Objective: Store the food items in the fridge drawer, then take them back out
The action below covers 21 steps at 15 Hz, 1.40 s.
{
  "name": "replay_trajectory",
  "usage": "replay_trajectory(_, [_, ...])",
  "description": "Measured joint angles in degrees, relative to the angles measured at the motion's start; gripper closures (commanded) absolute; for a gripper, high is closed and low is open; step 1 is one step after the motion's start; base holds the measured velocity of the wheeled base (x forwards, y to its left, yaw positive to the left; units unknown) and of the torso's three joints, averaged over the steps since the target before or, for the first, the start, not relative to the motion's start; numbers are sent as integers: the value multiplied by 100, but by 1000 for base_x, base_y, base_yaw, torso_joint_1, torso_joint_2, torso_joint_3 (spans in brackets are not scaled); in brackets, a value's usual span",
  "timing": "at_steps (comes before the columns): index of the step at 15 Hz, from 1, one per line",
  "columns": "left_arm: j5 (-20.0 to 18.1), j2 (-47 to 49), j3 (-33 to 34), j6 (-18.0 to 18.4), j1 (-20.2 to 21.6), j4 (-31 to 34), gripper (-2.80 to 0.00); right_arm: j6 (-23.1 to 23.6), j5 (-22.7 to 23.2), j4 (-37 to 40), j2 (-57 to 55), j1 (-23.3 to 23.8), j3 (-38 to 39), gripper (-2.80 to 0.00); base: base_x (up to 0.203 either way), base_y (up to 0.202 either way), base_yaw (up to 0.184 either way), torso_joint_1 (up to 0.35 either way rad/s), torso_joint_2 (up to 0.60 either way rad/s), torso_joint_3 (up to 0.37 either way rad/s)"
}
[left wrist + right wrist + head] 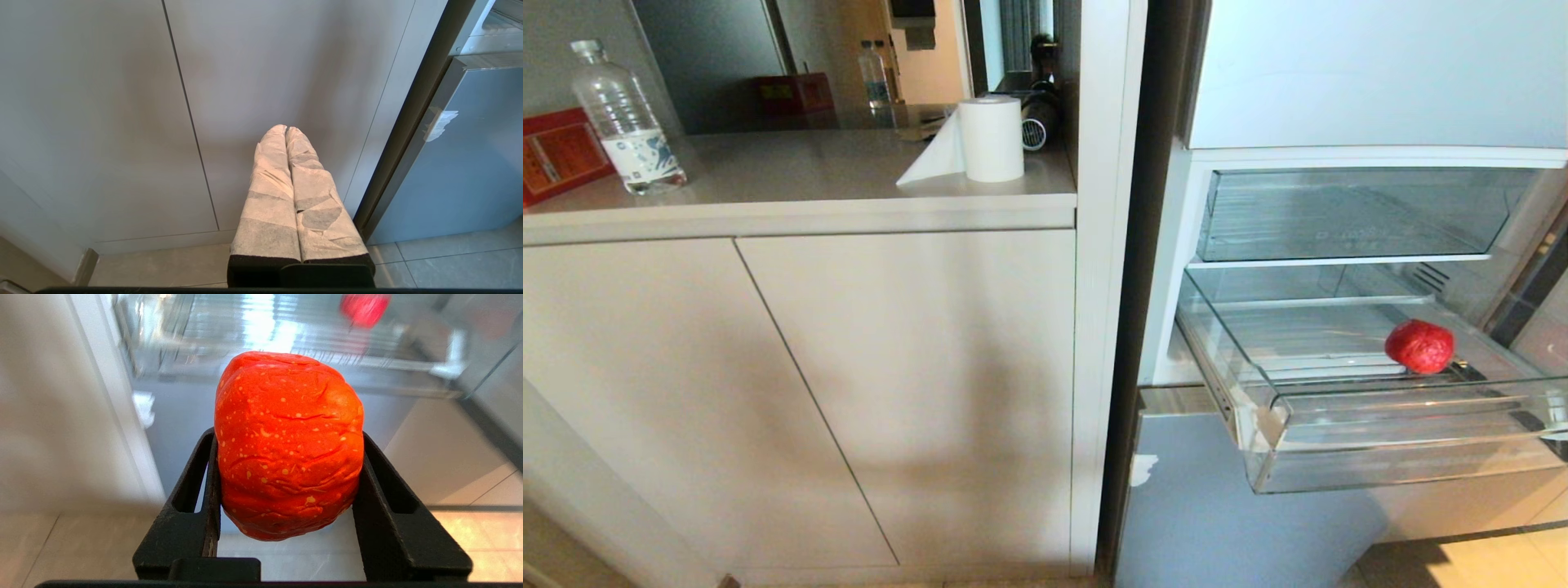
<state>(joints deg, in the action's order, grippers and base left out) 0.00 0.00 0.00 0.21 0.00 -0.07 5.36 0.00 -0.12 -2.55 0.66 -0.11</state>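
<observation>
Clearly the right claw [288, 506] pinches one red lump [288, 445] across its middle, both black fingers flat against its flanks, held out in front of the open fridge and low before the drawer. A second lump [1419, 346] sits inside the pulled-out clear drawer [1405, 457], at about three o'clock on its ribbed floor. The held lump looks creased and matte, so it is probably soft and a bit doughy, light, not slippery; a squeeze across the widest part suits it, though a hard grip may dent it. The left claw [286, 130] hangs with its wrapped fingers pressed together, empty, low before the pale cupboard doors [800, 392]. Neither arm shows from the head camera, the drawer's right end is cut off, and the clear walls make its far edge hard to read.
</observation>
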Motion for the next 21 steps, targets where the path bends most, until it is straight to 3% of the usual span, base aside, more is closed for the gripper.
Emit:
replay_trajectory(7, [0,0,0,1,0,0,0,-29,-4,58,258,-13,9,0,1,1,-11,0,2,0])
replay_trajectory(21, [0,0,0,4,0,0,0,-435,-121,61,265,-13,11,0,0,8,-174,2,3,2])
